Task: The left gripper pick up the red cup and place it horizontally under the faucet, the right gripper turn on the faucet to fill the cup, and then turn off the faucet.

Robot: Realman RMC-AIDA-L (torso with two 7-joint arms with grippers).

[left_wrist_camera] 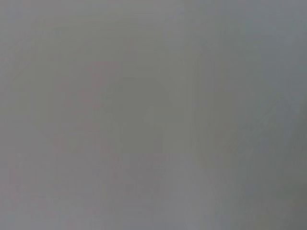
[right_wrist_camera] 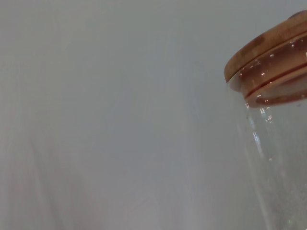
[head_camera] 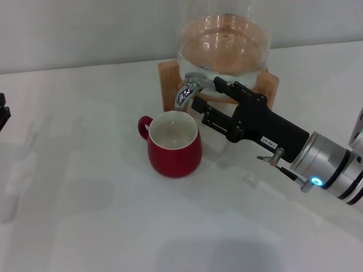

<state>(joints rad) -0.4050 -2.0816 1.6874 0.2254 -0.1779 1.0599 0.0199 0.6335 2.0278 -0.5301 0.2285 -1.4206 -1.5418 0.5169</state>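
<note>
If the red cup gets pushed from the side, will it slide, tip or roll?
The red cup stands upright on a broad base, so it would probably slide on the smooth white table, not tip. Its glossy rounded wall looks slippery to grasp. Being apparently ceramic, it is likely stiff, fairly heavy, and could chip against the faucet.

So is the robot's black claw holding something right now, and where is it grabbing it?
The right gripper has its fingers at the faucet, at the lever end; a firm grip cannot be told. The red cup stands free.
</note>
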